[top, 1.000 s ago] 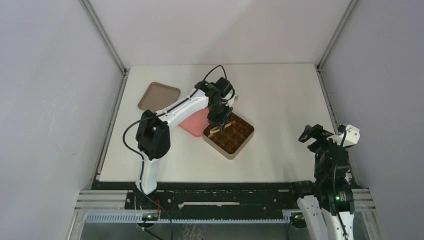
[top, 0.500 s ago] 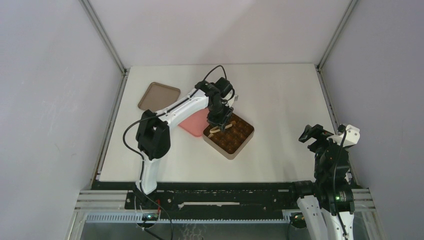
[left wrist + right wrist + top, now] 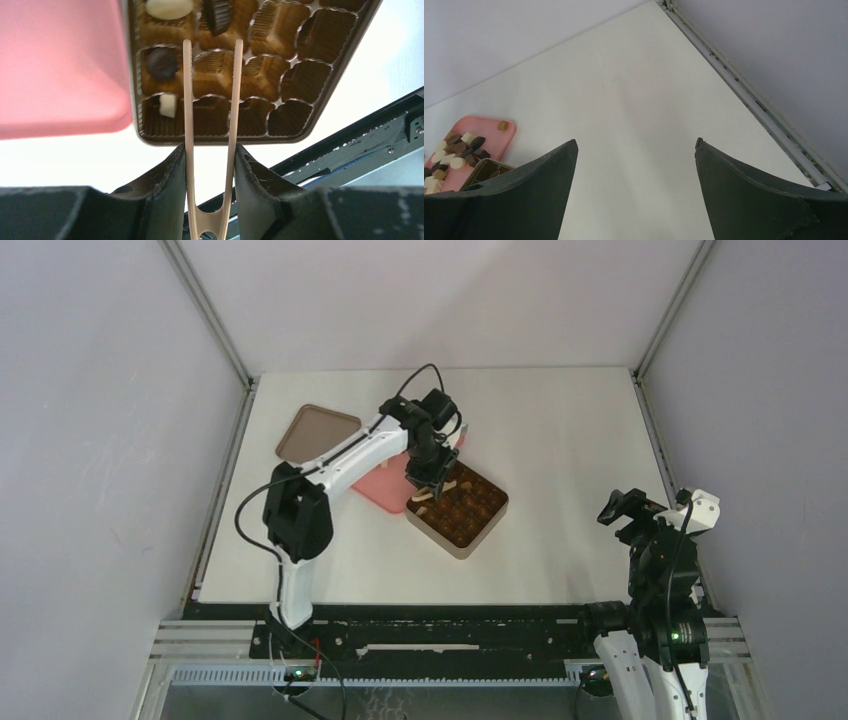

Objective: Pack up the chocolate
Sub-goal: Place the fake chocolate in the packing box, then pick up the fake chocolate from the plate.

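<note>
At the far left of the table (image 3: 560, 440) lies a brown lid (image 3: 318, 431), out of the way. Next to it is the pink tray (image 3: 383, 488). The loose chocolate (image 3: 453, 151) is heaped at one end of it, in dark, brown and cream pieces, and the part of the tray beside the box is bare.

The left fingers (image 3: 210, 152) are clenched on the wooden tongs (image 3: 188, 100). The tong tips stand apart and carry nothing, hovering over the box (image 3: 270, 140).

Four pieces already sit in cells along the box's tray-side edge: a cream oval (image 3: 168, 7), a dark cup (image 3: 218, 12), a dark round (image 3: 161, 63) and a small white block (image 3: 168, 105). Most cells are empty.

The step in hand looks like a trip back to the tray for another piece. To do it well:
- Pick a piece at the rim of the heap, not one buried in it.
- Bring the tips down either side of it, then squeeze gently, since a hard pinch could shoot a smooth candy out sideways.
- Lift straight up and carry it low.
- Let go only when the piece is centred over an empty cell next to the filled ones.

At the far right, the right fingers (image 3: 636, 165) hang released and empty, well clear of the work.
</note>
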### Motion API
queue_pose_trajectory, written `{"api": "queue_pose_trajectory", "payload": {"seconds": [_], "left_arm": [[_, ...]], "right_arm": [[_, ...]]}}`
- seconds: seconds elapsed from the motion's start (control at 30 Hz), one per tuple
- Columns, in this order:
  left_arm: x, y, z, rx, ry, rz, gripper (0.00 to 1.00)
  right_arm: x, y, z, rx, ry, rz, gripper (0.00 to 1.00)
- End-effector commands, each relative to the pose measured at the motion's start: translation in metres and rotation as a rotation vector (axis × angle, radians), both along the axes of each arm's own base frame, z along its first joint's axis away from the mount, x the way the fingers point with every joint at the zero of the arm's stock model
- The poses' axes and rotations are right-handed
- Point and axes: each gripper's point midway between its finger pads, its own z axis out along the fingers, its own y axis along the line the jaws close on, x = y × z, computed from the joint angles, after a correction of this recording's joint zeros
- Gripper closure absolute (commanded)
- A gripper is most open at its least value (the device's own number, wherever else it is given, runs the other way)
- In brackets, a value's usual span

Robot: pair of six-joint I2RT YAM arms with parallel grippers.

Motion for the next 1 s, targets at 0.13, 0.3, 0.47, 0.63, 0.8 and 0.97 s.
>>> {"api": "queue_pose_trajectory", "payload": {"seconds": [0.13, 0.3, 0.47, 0.63, 0.8, 0.97], "left_arm": [[0.023, 0.066, 0.036, 0.026, -0.101, 0.124, 0.6], [0.039, 0.102, 0.024, 0.077, -0.097, 0.214, 0.6], [0.06, 0.126, 0.011, 0.125, -0.086, 0.284, 0.6], [0.088, 0.141, 0.001, 0.171, -0.095, 0.352, 0.6], [0.11, 0.145, -0.01, 0.204, -0.099, 0.38, 0.61], [0.124, 0.142, -0.017, 0.206, -0.101, 0.391, 0.61]], "right_arm": [[0.001, -0.001, 0.009, -0.015, -0.032, -0.004, 0.04], [0.001, -0.002, 0.009, -0.013, -0.033, -0.005, 0.04], [0.001, -0.002, 0.009, -0.014, -0.033, -0.006, 0.04], [0.001, -0.001, 0.009, -0.013, -0.033, -0.003, 0.04], [0.001, -0.001, 0.009, -0.013, -0.034, -0.003, 0.04], [0.002, -0.001, 0.009, -0.015, -0.031, -0.003, 0.04]]}}
